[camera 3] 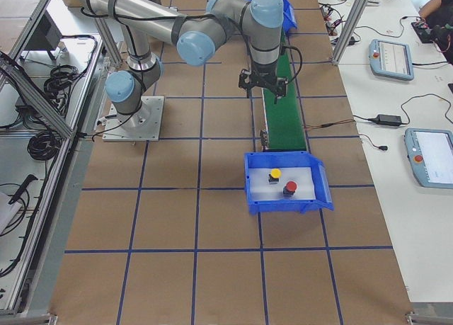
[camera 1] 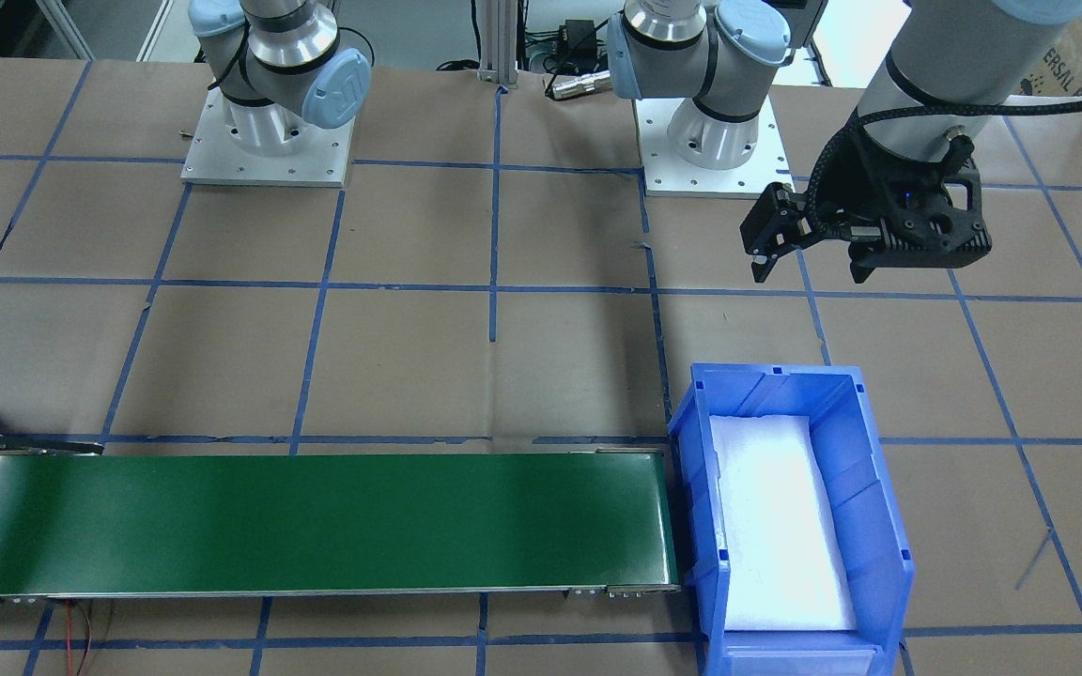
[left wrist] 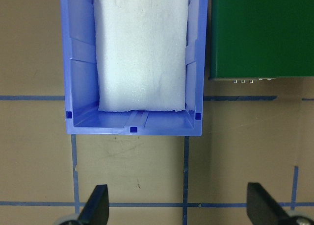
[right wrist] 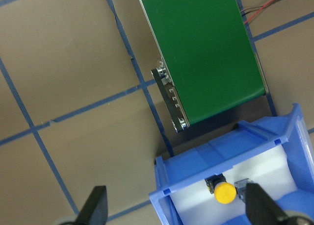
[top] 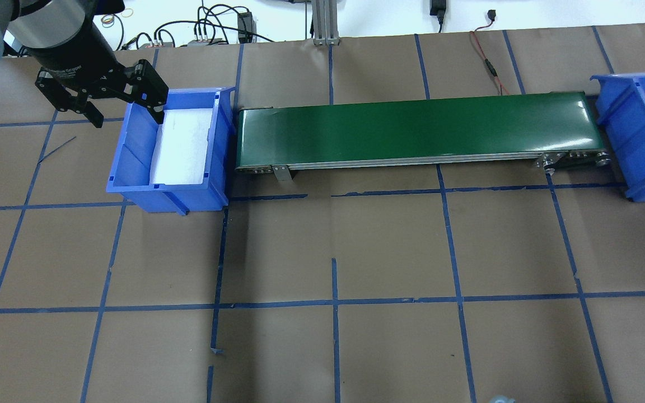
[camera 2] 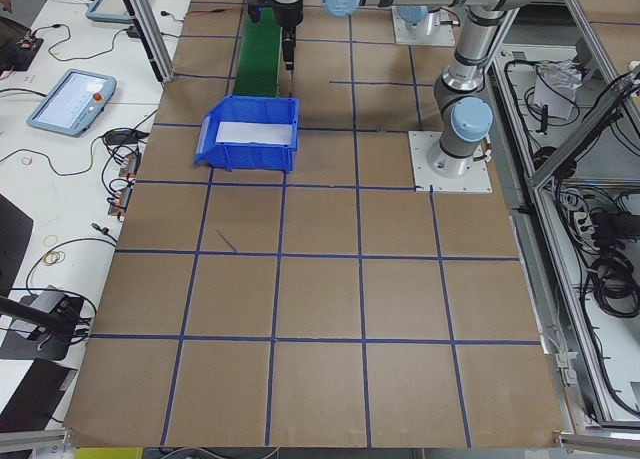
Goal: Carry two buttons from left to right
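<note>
Work surface: a table (top: 389, 246) papered in brown and gridded with blue tape (top: 333, 302). A green conveyor (top: 412, 126) runs between two foam-lined blue bins. The yellow button (camera 3: 274, 174) and red button (camera 3: 289, 188) lie close together in the right bin (camera 3: 252, 187). The left gripper (camera 1: 809, 272) hangs beside the left bin (top: 132, 151), fingers wide. The right gripper (right wrist: 176, 210) is above the conveyor's end – fingers likewise spread. Teach pendants (camera 3: 391, 58) lie on the side bench (camera 3: 425, 219).

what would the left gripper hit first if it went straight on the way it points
The left gripper would likely meet the table, just short of the blue bin; depth unclear.
</note>
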{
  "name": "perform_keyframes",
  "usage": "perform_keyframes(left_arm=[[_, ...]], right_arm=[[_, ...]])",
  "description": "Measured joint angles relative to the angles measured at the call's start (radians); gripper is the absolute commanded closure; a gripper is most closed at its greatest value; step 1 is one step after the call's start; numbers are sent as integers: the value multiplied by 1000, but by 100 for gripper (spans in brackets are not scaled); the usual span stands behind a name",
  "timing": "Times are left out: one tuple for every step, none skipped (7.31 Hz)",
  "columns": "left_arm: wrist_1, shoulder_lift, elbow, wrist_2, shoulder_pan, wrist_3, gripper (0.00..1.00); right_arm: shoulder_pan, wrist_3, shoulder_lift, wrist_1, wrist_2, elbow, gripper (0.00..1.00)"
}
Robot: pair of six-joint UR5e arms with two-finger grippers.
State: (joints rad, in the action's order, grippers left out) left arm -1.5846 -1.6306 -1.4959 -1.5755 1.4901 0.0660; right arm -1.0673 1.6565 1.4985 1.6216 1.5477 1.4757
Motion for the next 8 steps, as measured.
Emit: perform_keyframes(left_arm=[[0,0,1,-1,0,0,0],[0,1,1,-1,0,0,0],[0,0,2,-1,0,0,0],[0,0,3,-1,-1,0,0],[0,0,3,-1,-1,0,0],[0,0,3,-1,-1,0,0],[0,0,3,-1,-1,0,0],[0,0,2,-1,-1,0,0]], right_arm=[[-59,-130,11,-40,4,3,2],[-104,-267,16,-66,3,7,2],[-135,-379,18,-77,-3,11,2],[-166,-457,19,-77,-6,15,1],[-208,-557,20,-71,-9,17,0],[-271,-724,21,-48,-6,19,0],[-347,-887,17,-10,4,21,0],[-417,-993,13,17,15,22,0]])
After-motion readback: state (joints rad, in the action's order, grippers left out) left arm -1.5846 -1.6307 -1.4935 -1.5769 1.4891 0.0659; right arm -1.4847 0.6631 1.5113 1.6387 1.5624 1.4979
